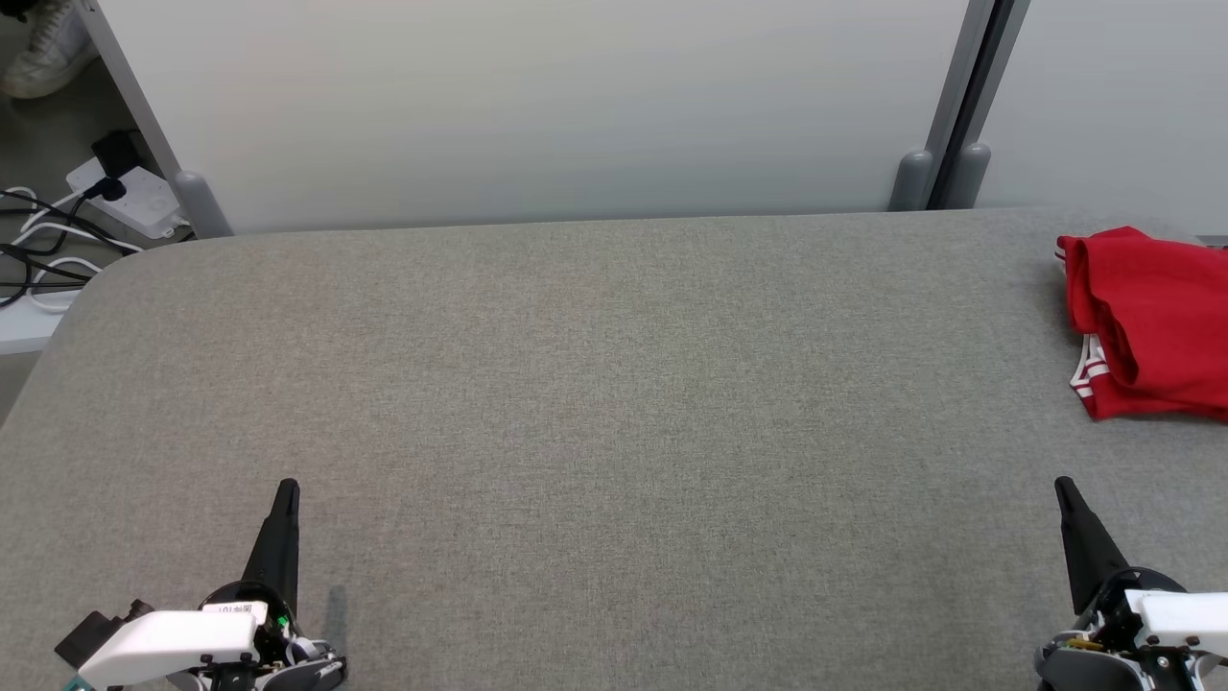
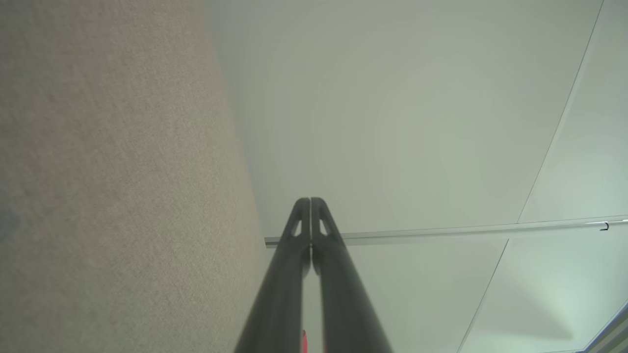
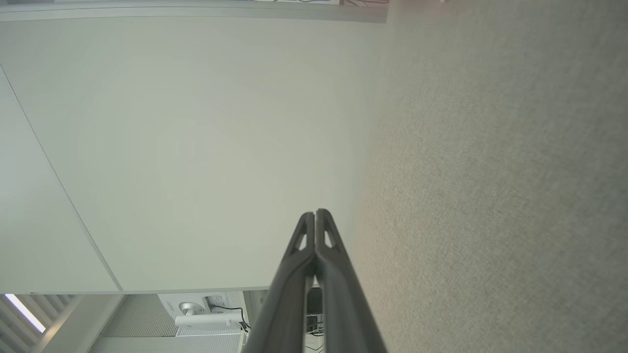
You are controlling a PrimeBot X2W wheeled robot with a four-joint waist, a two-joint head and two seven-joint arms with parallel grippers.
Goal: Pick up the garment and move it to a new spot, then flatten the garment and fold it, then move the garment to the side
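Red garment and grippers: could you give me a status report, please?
Left gripper shut, empty. Right gripper shut, empty. Red garment folded, far right of grey table. Nothing between.

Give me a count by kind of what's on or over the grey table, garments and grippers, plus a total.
Garments: 1, the red garment
Grippers: 2, the left gripper and the right gripper, both with fingers shut
Total: 3

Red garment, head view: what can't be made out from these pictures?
Red garment: head view's right edge cuts it off; full shape and type unclear.
Red sliver, left wrist view: mostly hidden by the left gripper's fingers, unidentifiable.
Shoe: cropped by the head view's top-left corner.
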